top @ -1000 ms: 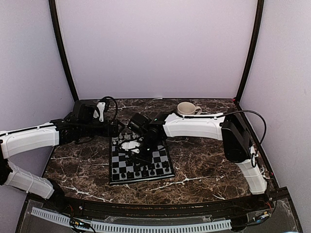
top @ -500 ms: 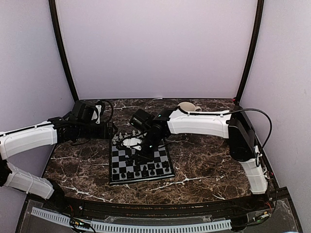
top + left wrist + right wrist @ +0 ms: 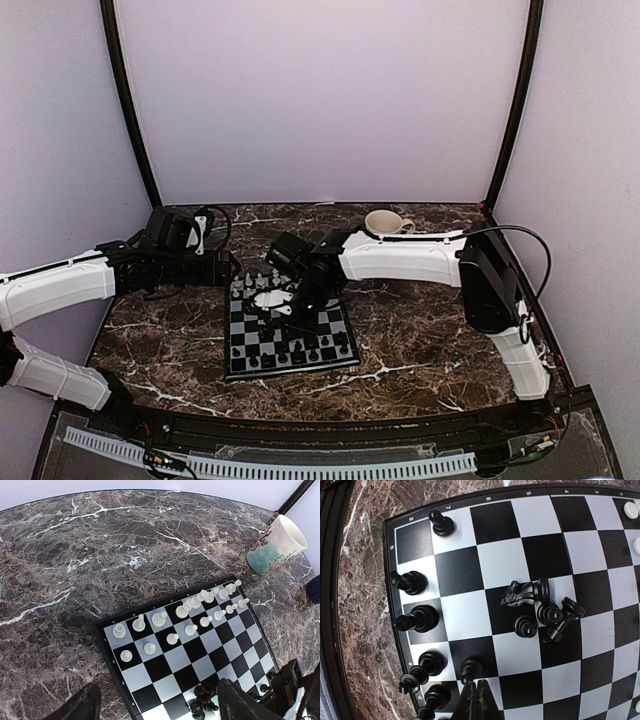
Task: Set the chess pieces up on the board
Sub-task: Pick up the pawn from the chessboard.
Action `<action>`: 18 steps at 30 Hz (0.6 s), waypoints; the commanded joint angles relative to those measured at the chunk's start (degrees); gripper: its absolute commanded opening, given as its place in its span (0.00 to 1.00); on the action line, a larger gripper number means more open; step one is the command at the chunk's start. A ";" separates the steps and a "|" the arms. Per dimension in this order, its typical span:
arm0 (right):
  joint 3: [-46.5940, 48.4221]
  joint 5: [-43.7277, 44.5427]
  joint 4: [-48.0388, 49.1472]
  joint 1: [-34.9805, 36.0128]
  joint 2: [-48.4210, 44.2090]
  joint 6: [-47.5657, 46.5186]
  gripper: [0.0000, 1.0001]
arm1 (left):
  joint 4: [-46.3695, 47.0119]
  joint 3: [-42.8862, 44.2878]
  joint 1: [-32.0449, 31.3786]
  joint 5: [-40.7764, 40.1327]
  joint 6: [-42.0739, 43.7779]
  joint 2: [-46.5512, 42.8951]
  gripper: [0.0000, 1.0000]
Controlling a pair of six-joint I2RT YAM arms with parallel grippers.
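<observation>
The board (image 3: 330, 322) lies at the table's middle. In the left wrist view white pieces (image 3: 172, 639) stand in two rows on the board's (image 3: 210, 645) far side. My left gripper (image 3: 157, 706) is open and empty above the board's left edge; in the top view it (image 3: 228, 268) hovers by the far left corner. In the right wrist view black pieces (image 3: 417, 619) stand along the board's (image 3: 470, 575) edge. A fallen black knight (image 3: 525, 592) and three black pawns (image 3: 526, 626) cluster mid-board. My right gripper (image 3: 477, 692) is shut and empty, tips just behind a standing black pawn (image 3: 470, 669).
A cream mug (image 3: 385, 222) stands at the back right of the marble table; in the left wrist view it (image 3: 277, 545) is beyond the board's far corner. Purple walls and black posts enclose the table. The right arm (image 3: 400, 258) reaches across the board's far right.
My right gripper has closed over the board, almost in the same place. The left arm has pulled back slightly to the left.
</observation>
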 commanded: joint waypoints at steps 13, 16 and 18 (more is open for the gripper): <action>4.46 1.39 -2.52 0.20 4.30 -0.63 0.00 | 0.63 -1.25 0.42 0.93 -0.54 -0.96 0.82; 4.04 3.14 -2.62 0.14 3.60 -0.99 0.00 | 0.20 -1.14 0.39 0.88 -0.55 -0.97 0.82; 3.52 3.85 -2.35 -0.33 2.63 -1.00 0.00 | -0.80 -0.87 0.41 0.37 -0.81 -0.90 0.82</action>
